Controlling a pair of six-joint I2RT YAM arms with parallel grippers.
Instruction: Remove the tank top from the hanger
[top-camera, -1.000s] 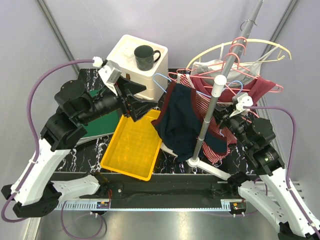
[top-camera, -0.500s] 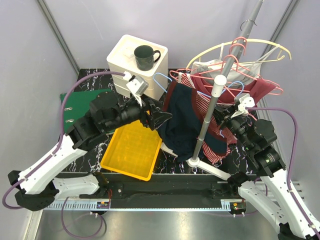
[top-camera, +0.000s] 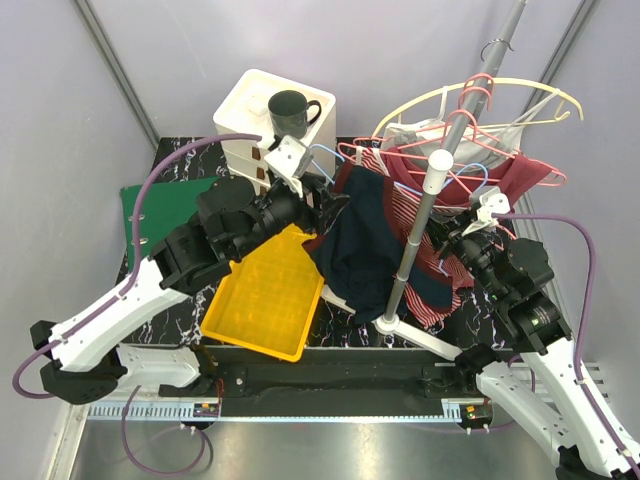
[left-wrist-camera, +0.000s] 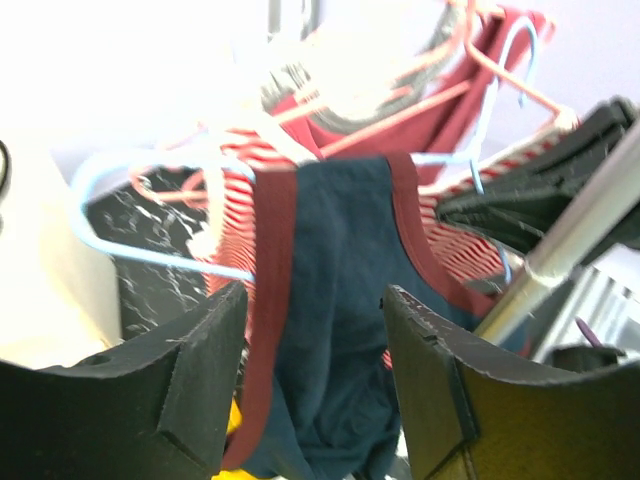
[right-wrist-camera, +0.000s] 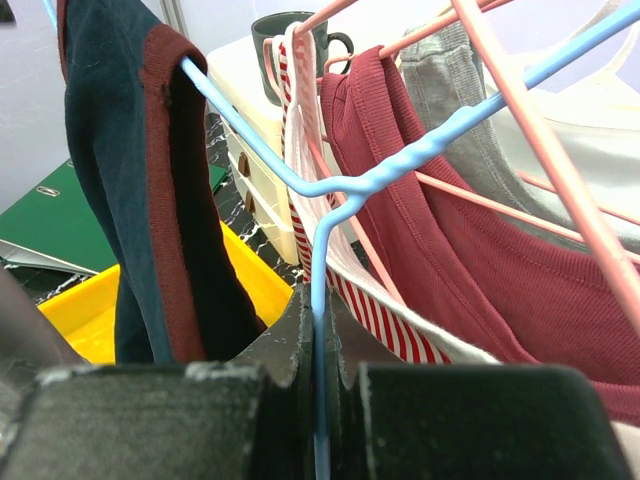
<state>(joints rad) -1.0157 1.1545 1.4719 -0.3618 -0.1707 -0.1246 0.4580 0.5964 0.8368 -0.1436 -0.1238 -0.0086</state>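
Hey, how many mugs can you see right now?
1. The dark mug stands on top of the white drawer box, behind the yellow tray. Others may be hidden behind the clothes.

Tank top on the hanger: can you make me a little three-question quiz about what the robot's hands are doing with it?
1. True or false: the right gripper is closed on the wire of the blue hanger.
2. Pick one: the tank top in front of the left wrist camera is navy with a trim that is A) maroon, B) yellow, C) green.
3. Fill the gap: the left gripper faces the tank top with its jaws ____.

Key: 1 true; 2 A; 3 open.
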